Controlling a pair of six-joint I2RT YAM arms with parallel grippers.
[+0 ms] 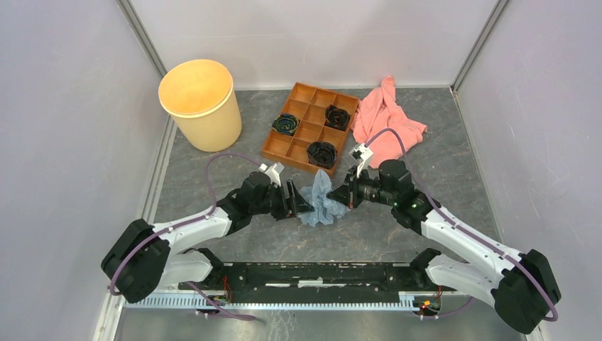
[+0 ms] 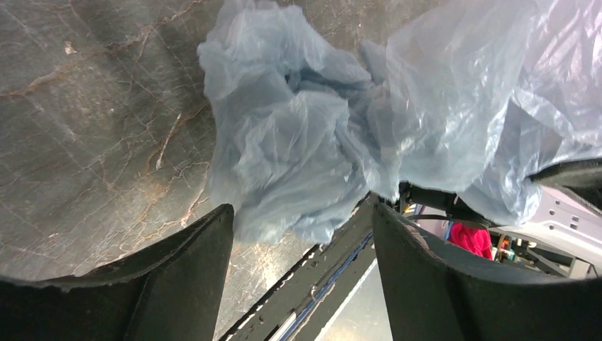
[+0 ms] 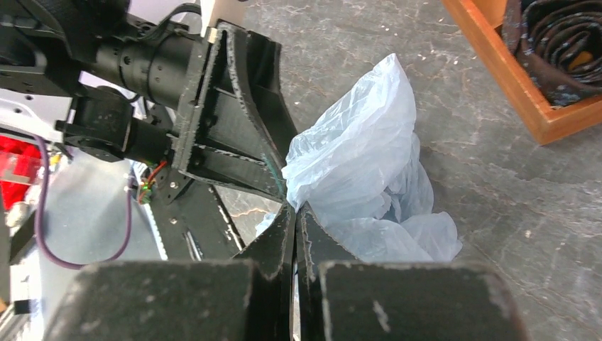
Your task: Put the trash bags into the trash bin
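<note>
While right fingers [image 3: 319, 245] pinch the filmy trash bag [image 1: 321, 201], left fingers [image 2: 184, 284] gape open beside it, trash bin [image 1: 201, 103] well apart.

One trash bag [image 1: 321, 200], pale blue and crumpled, sits at the centre of the frame. One tan-yellow trash bin [image 1: 209, 131] stands at upper left. One orange compartment tray [image 1: 313, 97] at upper centre holds three dark coiled rolls [image 1: 287, 124]. One pink cloth [image 1: 387, 117] lies at upper right. Two tools meet mid-frame: the left tool [image 1: 302, 202] and the right tool [image 1: 341, 199].
</note>
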